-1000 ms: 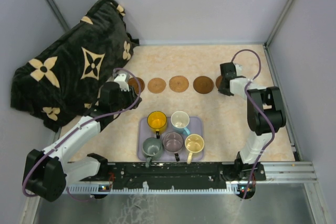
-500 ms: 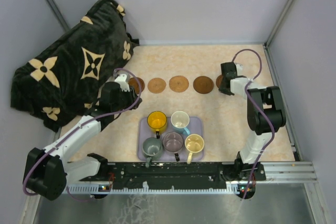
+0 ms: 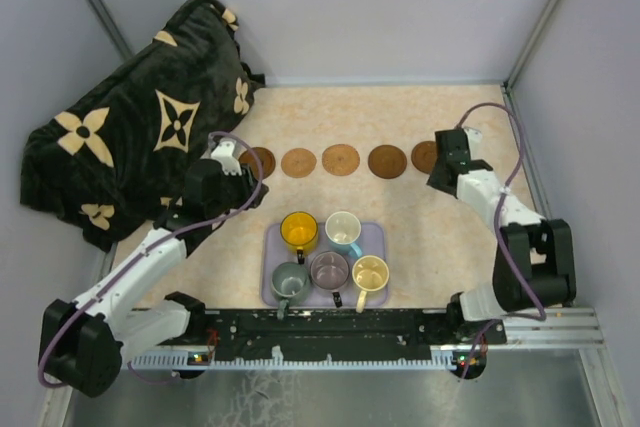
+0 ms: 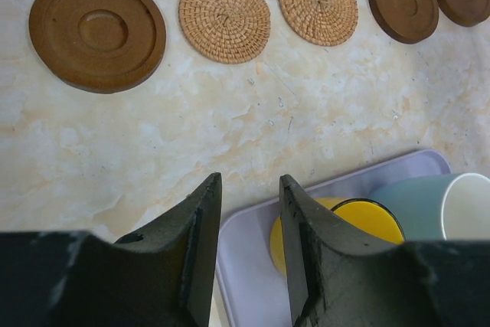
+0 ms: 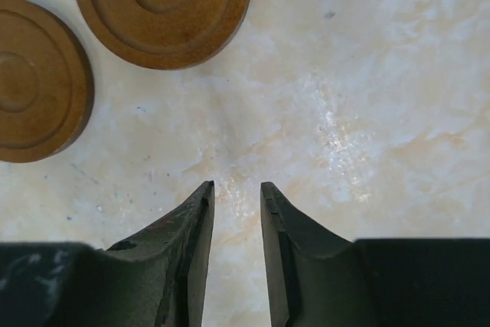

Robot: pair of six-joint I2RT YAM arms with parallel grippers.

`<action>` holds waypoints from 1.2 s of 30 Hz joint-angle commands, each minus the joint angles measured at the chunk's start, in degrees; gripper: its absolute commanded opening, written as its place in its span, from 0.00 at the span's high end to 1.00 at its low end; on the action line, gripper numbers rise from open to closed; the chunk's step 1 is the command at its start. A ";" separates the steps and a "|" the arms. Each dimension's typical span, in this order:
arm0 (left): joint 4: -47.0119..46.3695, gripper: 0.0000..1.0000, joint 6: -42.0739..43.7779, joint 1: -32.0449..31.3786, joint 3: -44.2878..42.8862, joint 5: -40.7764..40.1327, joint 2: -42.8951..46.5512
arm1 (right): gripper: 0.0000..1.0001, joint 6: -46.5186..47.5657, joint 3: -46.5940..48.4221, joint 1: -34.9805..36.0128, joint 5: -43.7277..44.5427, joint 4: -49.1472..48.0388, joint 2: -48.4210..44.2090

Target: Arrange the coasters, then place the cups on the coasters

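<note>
Across the pale worktop (image 3: pixel 420 217), a dark flowered blanket (image 3: pixel 130 137) slumps at far left. Nearer the arms, a lavender tray (image 3: pixel 375 237) holds all five cups (image 3: pixel 329 269). Beyond it the five coasters (image 3: pixel 340 159) lie in a row. Left end effector (image 4: pixel 249 185) and right end effector (image 5: pixel 236 189) hang slightly parted, gripping nothing.

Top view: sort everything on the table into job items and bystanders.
Job: coasters, five in a row; yellow cup, light blue cup, grey-green cup, mauve cup, cream cup.
Lying about: lavender tray under the cups; black flowered blanket, far left.
</note>
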State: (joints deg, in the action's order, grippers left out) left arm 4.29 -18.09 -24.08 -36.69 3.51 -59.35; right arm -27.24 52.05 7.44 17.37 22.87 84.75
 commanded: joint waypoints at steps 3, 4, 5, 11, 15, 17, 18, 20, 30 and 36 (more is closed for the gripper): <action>3.54 0.53 -1.45 -0.39 1.00 -3.64 6.17 | 0.44 0.00 -0.64 0.28 5.39 3.56 -13.99; 4.26 0.50 -1.58 -0.42 1.00 -4.14 6.98 | 0.38 -0.02 -0.90 0.29 5.97 4.05 -15.77; 5.00 0.48 -1.70 -0.43 1.13 -4.60 7.81 | 0.33 -0.19 -1.12 0.29 6.54 4.67 -17.43; 8.52 0.34 -2.39 -0.39 1.65 -6.10 13.15 | 0.19 -0.43 -1.30 0.29 9.38 9.19 -25.45; 9.98 0.34 -2.24 -0.42 2.37 -7.04 16.03 | 0.13 -0.37 -1.25 0.29 10.93 11.50 -29.53; 10.71 0.33 -2.23 -0.42 2.58 -7.30 16.71 | 0.08 -0.41 -1.14 0.29 10.75 12.42 -30.82; 11.16 0.33 -2.29 -0.38 2.63 -7.30 16.89 | 0.07 -0.29 -1.04 0.29 10.21 12.88 -31.39; 12.13 0.32 -2.70 -0.42 2.59 -6.96 17.12 | 0.07 -0.05 -0.91 0.29 8.95 13.94 -32.21; 15.86 0.00 -4.42 -0.43 3.24 -6.86 21.38 | 0.01 4.27 -1.54 0.29 2.92 16.78 -36.45; 17.68 0.00 -5.82 -0.43 4.74 -5.50 22.55 | 0.03 4.66 -1.21 4.31 -5.10 18.79 -38.04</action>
State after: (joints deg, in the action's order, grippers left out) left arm 19.79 -22.50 -24.14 -33.36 -2.94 -37.82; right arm -24.14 50.17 8.14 18.00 40.45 49.04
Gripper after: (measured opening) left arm 0.998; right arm 0.984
